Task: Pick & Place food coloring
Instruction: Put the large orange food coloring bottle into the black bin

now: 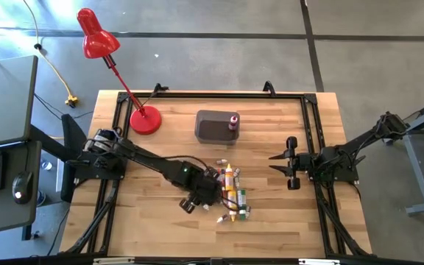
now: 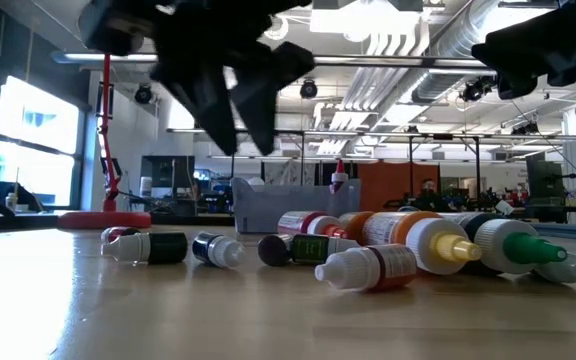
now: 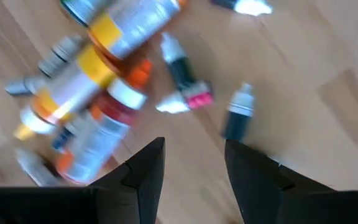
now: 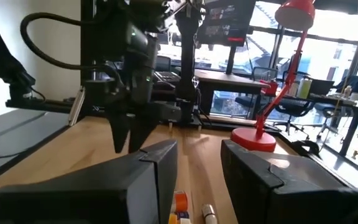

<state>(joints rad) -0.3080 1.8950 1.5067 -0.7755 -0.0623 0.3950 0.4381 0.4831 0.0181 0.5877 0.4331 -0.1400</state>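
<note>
Food coloring bottles [image 1: 232, 197] lie heaped on the wooden surface [image 1: 160, 228]; we see our left hand [image 1: 210, 197] hovering just beside them, fingers parted, empty. Our right hand [image 1: 280, 166] waits well apart, likewise parted and empty.

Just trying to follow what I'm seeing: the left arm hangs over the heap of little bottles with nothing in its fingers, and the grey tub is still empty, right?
Not quite. The grey tub already holds one bottle with a pink cap, standing at its right end; the high view shows it. The rest is right: the left gripper hangs over the heap of little bottles with nothing in its fingers.
</note>
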